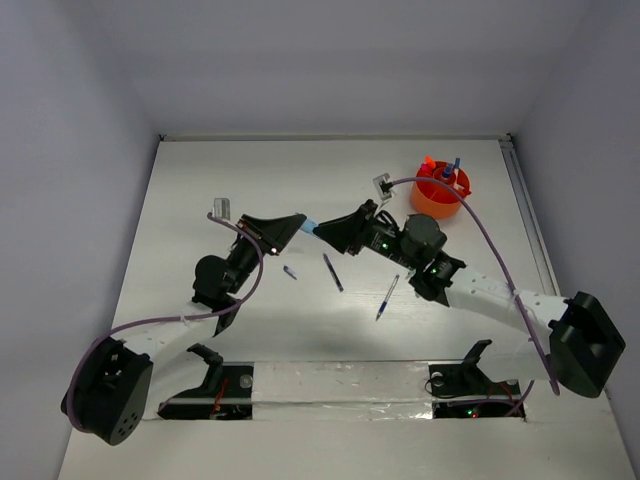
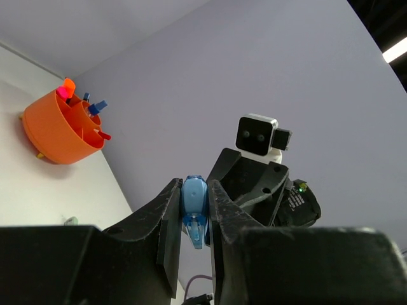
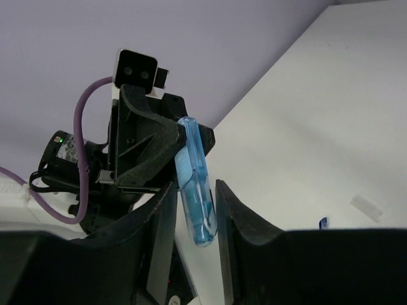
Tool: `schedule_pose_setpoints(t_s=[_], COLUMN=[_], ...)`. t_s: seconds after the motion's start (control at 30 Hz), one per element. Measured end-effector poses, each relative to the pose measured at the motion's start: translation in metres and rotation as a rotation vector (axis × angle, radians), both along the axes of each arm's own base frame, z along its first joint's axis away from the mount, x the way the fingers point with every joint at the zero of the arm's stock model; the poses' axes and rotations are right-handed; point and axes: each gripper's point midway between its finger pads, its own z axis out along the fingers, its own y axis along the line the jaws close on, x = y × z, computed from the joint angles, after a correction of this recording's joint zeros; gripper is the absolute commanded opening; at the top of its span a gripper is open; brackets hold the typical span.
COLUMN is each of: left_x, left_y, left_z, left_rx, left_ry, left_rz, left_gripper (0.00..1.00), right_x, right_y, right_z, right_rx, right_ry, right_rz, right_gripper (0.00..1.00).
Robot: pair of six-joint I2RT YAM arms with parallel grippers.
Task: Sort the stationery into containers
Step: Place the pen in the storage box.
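A light-blue piece [image 1: 310,226] hangs in the air between my two grippers, above the middle of the table. My left gripper [image 1: 299,223] is shut on one end of it [image 2: 194,210]. My right gripper [image 1: 326,233] faces it from the right. Its jaws stand close on either side of the other end [image 3: 197,197], with a thin gap on the left side. The orange cup [image 1: 440,190] stands at the back right with several pens upright in it, and also shows in the left wrist view [image 2: 60,130]. A dark purple pen [image 1: 332,272] and a blue pen [image 1: 387,297] lie on the table.
A short dark piece [image 1: 290,271] lies left of the purple pen. A pale green bit [image 2: 71,221] lies on the table below the cup. A pale piece [image 3: 367,208] and a blue tip [image 3: 323,223] show in the right wrist view. Walls close the table on three sides.
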Motion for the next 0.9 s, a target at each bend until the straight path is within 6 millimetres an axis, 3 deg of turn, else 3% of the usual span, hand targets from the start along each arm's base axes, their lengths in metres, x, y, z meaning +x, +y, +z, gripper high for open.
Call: schedule_pose_setpoints(t_s=[0.13,0.23,0.43,0.6,0.7,0.8,0.9], left_x=[-0.001,-0.002,-0.003,-0.003,-0.004,-0.005,-0.007], left_y=[0.002,0.004,0.005,0.007,0.008,0.007,0.007], left_z=[-0.001,0.0,0.002,0.005,0.008,0.009,0.011], left_rx=[-0.006,-0.013,-0.014,-0.029,-0.04,-0.041,-0.036], left_ry=[0.0,0.0,-0.01,-0.012,-0.018,-0.021,-0.036], left_rz=[0.004,0.013,0.017,0.022,0.02,0.018,0.014], left_gripper=[0.0,0.0,0.0,0.0,0.0,0.07,0.28], right_x=[0.004,0.004,0.005,0.001,0.0,0.0,-0.001], right_y=[0.005,0.007,0.013,0.017,0.017,0.016,0.013], right_z=[0.0,0.0,0.002,0.004,0.007,0.009,0.012], right_rx=[0.0,0.0,0.005,0.026,0.042,0.048,0.037], right_ry=[0.011,0.015,0.021,0.028,0.038,0.037,0.024], right_rz=[0.002,0.01,0.032,0.067,0.08,0.074,0.062], right_gripper=[0.31,0.36,0.34,0.04,0.0,0.0,0.0])
